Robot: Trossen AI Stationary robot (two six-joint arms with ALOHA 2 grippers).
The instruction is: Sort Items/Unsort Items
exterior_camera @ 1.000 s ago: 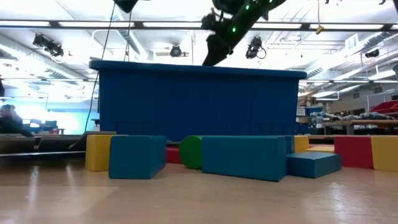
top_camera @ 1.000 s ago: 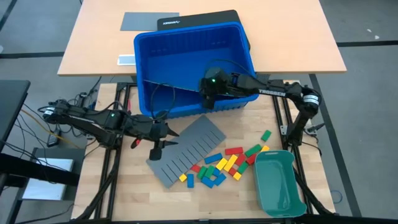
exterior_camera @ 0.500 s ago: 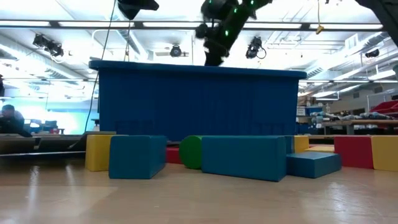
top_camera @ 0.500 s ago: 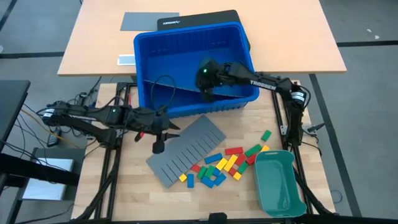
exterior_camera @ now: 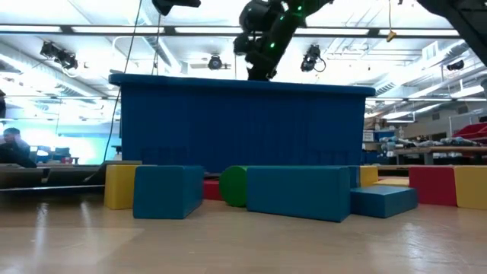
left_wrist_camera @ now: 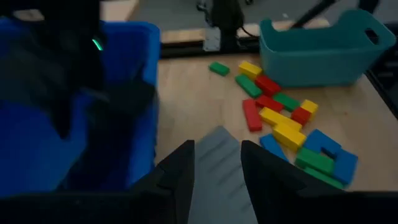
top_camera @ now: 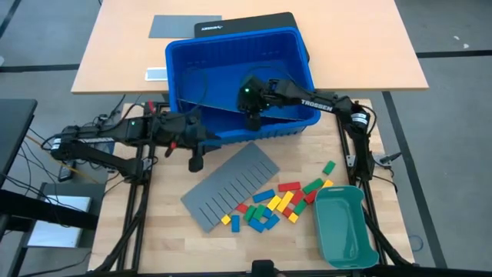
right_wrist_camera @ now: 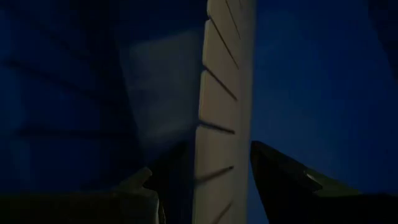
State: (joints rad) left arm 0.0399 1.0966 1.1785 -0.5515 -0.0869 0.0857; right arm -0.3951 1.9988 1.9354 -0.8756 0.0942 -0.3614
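Red, yellow, green and blue items (top_camera: 277,201) lie loose on the wooden table, also in the left wrist view (left_wrist_camera: 280,118) and close up in the low view (exterior_camera: 297,190). My left gripper (top_camera: 196,160) hangs open above the table by the blue bin's near left corner, its fingers (left_wrist_camera: 183,168) empty. My right gripper (top_camera: 251,114) reaches down into the blue bin (top_camera: 231,46). It is open, its fingers (right_wrist_camera: 280,174) on either side of a grey slotted sheet (right_wrist_camera: 224,93) that stands on edge in the bin. I see no touch.
A second grey slotted sheet (top_camera: 231,185) lies flat on the table, left of the items. A teal tray (top_camera: 344,225) sits at the near right. The bin's near wall (exterior_camera: 243,129) stands between the items and my right gripper. A dark case (top_camera: 246,23) lies behind the bin.
My left gripper has risen and gone toward the far edge, from over the flat grey sheet to beside the bin's near left corner. My right gripper has gone toward the table's left inside the bin and tipped further down.
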